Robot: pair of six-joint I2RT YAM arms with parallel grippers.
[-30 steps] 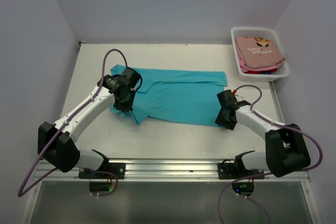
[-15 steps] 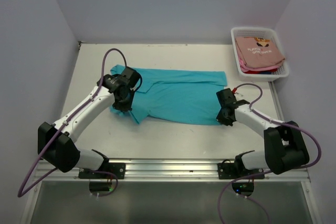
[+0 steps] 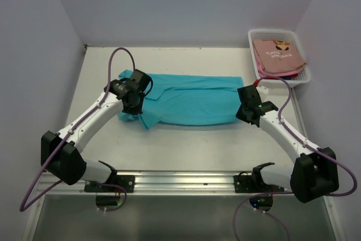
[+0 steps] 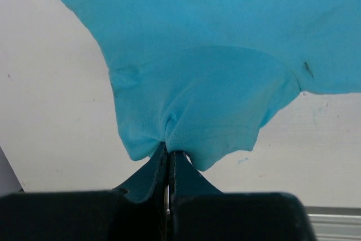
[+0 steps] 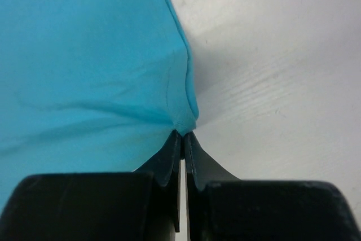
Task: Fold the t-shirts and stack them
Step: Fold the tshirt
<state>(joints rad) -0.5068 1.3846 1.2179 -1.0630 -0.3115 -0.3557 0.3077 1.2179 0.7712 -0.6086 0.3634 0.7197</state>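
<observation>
A teal t-shirt (image 3: pixel 189 101) lies spread across the middle of the table. My left gripper (image 3: pixel 133 112) is shut on the teal t-shirt (image 4: pixel 197 55) at its near left hem, the cloth bunched at the fingertips (image 4: pixel 169 152). At the near right corner my right gripper (image 3: pixel 246 112) is shut on the same shirt (image 5: pixel 84 55), its tips (image 5: pixel 184 135) pinching the edge. That near edge is raised off the table. A salmon-pink t-shirt (image 3: pixel 277 55) with dark print lies folded in the basket, red and blue edges showing beneath it.
A white plastic basket (image 3: pixel 255 39) stands at the back right corner. Grey walls close the table on the left, back and right. A metal rail (image 3: pixel 180 180) runs along the near edge between the arm bases.
My right gripper closed on the shirt's near right corner and drew it up and toward the back. The shirt's near edge has shifted back. The left gripper kept its hold and rose slightly.
</observation>
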